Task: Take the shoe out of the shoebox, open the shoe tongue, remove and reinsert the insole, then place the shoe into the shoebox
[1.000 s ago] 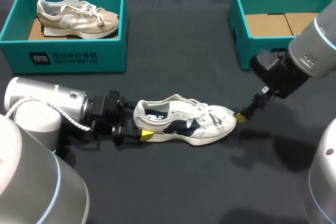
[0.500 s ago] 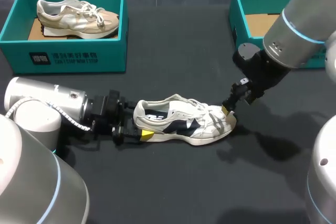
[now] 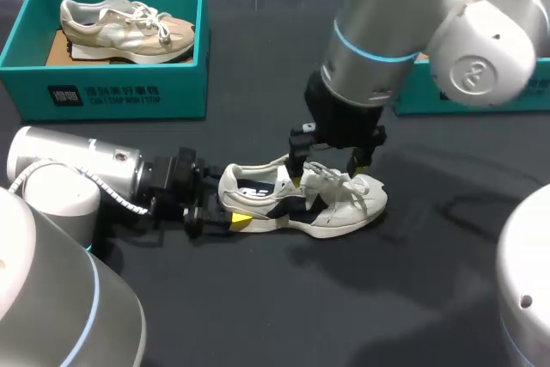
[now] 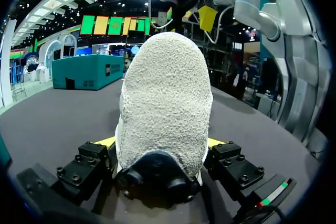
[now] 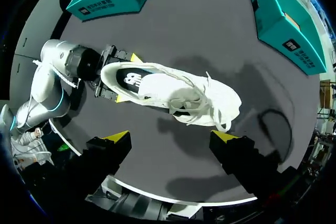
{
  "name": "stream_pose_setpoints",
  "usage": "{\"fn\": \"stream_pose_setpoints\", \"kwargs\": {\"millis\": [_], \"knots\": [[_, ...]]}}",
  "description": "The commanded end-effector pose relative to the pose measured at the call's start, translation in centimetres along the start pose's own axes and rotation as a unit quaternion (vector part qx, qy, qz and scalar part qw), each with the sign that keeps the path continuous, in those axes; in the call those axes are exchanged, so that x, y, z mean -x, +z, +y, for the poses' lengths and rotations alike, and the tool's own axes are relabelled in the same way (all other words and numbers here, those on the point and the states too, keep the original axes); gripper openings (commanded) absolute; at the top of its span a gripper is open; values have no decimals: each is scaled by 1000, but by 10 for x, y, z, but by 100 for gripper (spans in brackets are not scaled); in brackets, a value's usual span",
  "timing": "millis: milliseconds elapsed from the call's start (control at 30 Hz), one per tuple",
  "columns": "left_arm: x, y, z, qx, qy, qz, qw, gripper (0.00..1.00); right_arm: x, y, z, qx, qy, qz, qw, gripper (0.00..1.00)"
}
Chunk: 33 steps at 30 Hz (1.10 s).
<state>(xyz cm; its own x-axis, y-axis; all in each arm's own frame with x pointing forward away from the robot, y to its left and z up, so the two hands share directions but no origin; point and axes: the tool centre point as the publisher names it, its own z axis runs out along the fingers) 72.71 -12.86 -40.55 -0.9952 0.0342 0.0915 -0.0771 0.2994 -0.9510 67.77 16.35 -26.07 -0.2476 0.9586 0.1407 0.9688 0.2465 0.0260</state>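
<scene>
Shoe (image 3: 301,199), white with dark side panels, lies on its sole on the bench (image 3: 284,307) at the middle of the head view, toe pointing right. My left gripper (image 3: 228,208) comes in from the left and is clamped on the heel, one yellow tip on each side. My right gripper (image 5: 170,136) hangs above the laces (image 3: 331,180) with its fingers wide apart. A teal box (image 3: 112,92) at the upper left holds a beige shoe (image 3: 125,27). A second teal box (image 3: 537,96) at the upper right is mostly hidden behind my right arm.
</scene>
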Motion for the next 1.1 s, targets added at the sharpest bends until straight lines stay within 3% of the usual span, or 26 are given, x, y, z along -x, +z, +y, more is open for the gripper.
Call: {"fn": "stream_pose_setpoints", "kwargs": {"millis": [33,267,700,1100], "knots": [[2,2,3,0,0,-1,1000,0,-29,9,21,-42,-1,-74,996,100],[2,2,3,0,0,-1,1000,0,-29,9,21,-42,-1,-74,996,100],[2,2,3,0,0,-1,1000,0,-40,24,40,-42,94,-179,978,100],[2,2,3,0,0,-1,1000,0,-34,44,42,-27,133,-215,967,100]]}}
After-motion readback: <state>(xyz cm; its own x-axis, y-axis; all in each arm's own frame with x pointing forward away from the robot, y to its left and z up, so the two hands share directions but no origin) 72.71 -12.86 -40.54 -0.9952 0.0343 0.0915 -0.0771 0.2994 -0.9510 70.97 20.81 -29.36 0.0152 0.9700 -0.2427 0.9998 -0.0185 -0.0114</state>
